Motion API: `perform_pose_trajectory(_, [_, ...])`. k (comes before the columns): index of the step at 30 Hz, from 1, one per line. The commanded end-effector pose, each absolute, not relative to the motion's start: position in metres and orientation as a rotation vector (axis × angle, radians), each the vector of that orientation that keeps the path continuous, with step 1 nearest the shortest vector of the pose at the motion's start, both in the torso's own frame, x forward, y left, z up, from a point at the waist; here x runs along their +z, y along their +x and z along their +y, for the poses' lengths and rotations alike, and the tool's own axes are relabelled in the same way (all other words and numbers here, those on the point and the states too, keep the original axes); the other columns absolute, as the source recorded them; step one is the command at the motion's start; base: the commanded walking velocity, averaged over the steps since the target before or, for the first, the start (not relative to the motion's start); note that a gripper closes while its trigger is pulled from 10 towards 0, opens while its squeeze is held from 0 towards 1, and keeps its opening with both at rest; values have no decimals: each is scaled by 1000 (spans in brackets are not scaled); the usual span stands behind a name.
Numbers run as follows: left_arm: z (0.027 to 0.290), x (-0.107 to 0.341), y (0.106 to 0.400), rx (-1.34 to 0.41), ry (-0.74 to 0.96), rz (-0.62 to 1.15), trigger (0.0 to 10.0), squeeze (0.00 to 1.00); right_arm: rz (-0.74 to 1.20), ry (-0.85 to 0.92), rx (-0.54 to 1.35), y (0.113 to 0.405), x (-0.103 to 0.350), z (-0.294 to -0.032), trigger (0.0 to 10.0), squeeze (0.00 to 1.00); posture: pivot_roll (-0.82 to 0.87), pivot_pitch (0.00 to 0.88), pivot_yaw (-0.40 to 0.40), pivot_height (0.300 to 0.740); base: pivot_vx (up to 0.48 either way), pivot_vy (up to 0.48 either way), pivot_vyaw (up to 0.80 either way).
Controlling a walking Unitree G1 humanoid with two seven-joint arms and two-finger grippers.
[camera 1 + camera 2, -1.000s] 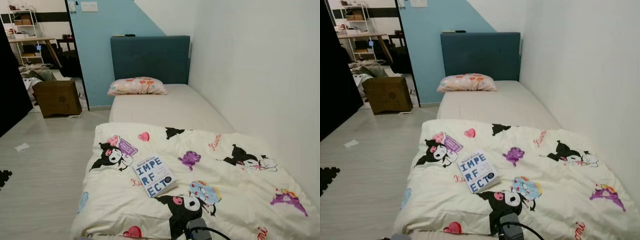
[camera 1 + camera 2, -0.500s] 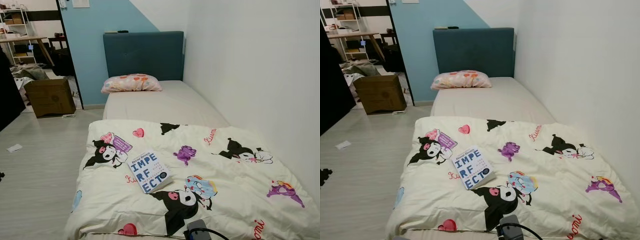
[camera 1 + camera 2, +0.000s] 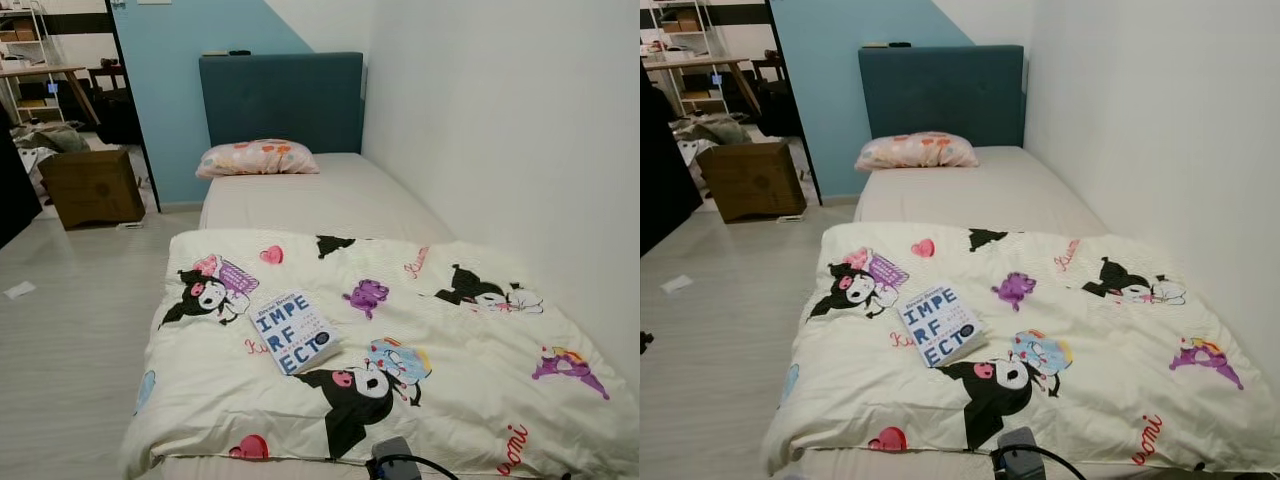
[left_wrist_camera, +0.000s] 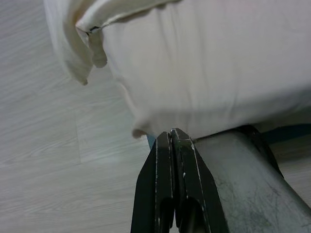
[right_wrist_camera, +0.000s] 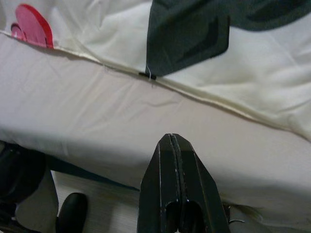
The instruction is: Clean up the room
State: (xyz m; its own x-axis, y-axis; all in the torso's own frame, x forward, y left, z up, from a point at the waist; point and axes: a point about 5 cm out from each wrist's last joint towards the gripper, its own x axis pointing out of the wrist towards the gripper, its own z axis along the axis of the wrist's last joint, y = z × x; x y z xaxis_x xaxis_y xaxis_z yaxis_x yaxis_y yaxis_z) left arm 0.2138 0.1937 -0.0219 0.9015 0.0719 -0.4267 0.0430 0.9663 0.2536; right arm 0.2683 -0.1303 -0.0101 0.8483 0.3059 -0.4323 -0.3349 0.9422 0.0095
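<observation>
1. Both claws hang idle at the foot of the bed and carry nothing. The left gripper (image 4: 171, 133) has its two black fingers pressed together, tips near the drooping corner of the duvet above the wooden floor (image 4: 43, 160). The right gripper (image 5: 171, 138) is likewise pressed together, pointing at the bare mattress side just below the duvet's hem.

2. Against the white wall stands the bed (image 3: 300, 195), its teal headboard (image 3: 280, 100) at the far end. The mattress lies bare on the far half, since the cover is bunched toward the near end.

3. Spread over the near half is the duvet (image 3: 470, 350), cream with cartoon figures and hearts. Its near corner spills over the edge, so straightening it looks like part of the tidying.

4. Beyond the bed, by the doorway, a brown cardboard box (image 3: 92, 185) sits on the floor.

5. A patterned pillow (image 3: 258, 158) rests at the headboard, where it belongs.

6. On the duvet, slightly askew, lies the book (image 3: 294, 331). Its pale blue cover reads "IMPE RF ECT" in large letters; the smaller print is too fine to read. It probably wants removing first.

7. A white scrap of paper (image 3: 18, 290) lies on the floor, well apart from the bed.
</observation>
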Motion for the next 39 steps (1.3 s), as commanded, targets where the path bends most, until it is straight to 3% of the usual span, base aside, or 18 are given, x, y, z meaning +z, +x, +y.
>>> perform_pose_trajectory(1, [195,-25,210,20,270,470,10000,0,469,-70,346,264,-15,-129,10000,0,24,166,-35,573,0,0,0])
perform_pose_trajectory(31, [193,-27,204,34,259,492,10000,0,468,-82,372,263,-14,-127,10000,0,18,186,-41,568,0,0,0])
perform_pose_trajectory(36, [195,-24,205,39,281,471,10000,0,443,-119,419,265,-10,-123,10000,0,15,193,-46,568,0,0,0])
perform_pose_trajectory(39, [198,-13,217,-39,393,400,10000,0,391,-224,537,272,0,-112,10000,0,7,207,-53,568,0,0,0])
